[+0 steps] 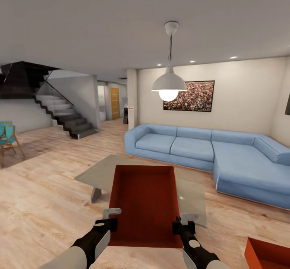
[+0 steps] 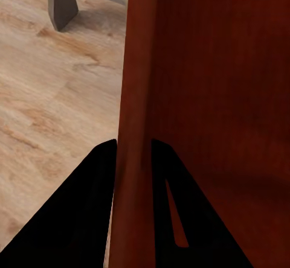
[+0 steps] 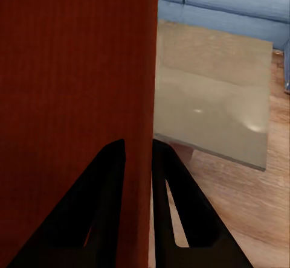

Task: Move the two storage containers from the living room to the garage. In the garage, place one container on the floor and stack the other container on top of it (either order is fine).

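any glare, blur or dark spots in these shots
Head view: the lit pendant lamp glows without washing out; edges bend outward, wide-angle. Right wrist view: a faint highlight on the glass coffee table. Left wrist view: the end effector fingers are plain black silhouettes against the storage container.

Floor: I see light wood planks [image 1: 48, 180].
Walls: beige, framed picture [image 1: 189, 96] above the sofa.
Seating: blue sectional sofa [image 1: 209, 152] right.
Table: glass-topped coffee table [image 1: 100, 172] near.
Light: lit pendant lamp [image 1: 169, 84].
Far left: staircase [image 1: 64, 113].

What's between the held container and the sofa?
The coffee table: in the head view its grey top runs from under the held container toward the blue sofa, then a strip of wood floor.
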`<state>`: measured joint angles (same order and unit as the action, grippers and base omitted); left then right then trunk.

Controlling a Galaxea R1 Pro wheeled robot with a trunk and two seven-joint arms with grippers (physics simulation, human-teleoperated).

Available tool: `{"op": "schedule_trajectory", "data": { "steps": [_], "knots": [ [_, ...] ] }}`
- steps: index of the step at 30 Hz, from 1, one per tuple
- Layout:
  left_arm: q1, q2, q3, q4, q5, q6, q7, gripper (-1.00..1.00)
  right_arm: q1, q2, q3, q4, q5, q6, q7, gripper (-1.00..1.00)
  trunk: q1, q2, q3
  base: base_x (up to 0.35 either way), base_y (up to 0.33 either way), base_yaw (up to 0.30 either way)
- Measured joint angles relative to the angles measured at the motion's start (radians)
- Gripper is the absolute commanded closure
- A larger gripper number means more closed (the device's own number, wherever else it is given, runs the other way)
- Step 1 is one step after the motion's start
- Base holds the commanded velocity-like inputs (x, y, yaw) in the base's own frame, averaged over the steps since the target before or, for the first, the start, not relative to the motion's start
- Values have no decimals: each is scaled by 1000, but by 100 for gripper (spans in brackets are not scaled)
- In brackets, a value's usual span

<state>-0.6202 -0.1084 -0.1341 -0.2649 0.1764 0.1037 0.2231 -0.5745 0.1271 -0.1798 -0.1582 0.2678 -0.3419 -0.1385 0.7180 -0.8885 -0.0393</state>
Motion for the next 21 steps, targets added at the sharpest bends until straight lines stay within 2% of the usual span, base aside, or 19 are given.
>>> {"op": "schedule_trajectory", "data": {
  "steps": [21],
  "knots": [
    [0, 0, -2, -1, 3, 0, 1, 100, 0, 0, -1, 0, 1, 1, 0, 100, 0, 0, 0, 0, 0, 300]
  ]
}}
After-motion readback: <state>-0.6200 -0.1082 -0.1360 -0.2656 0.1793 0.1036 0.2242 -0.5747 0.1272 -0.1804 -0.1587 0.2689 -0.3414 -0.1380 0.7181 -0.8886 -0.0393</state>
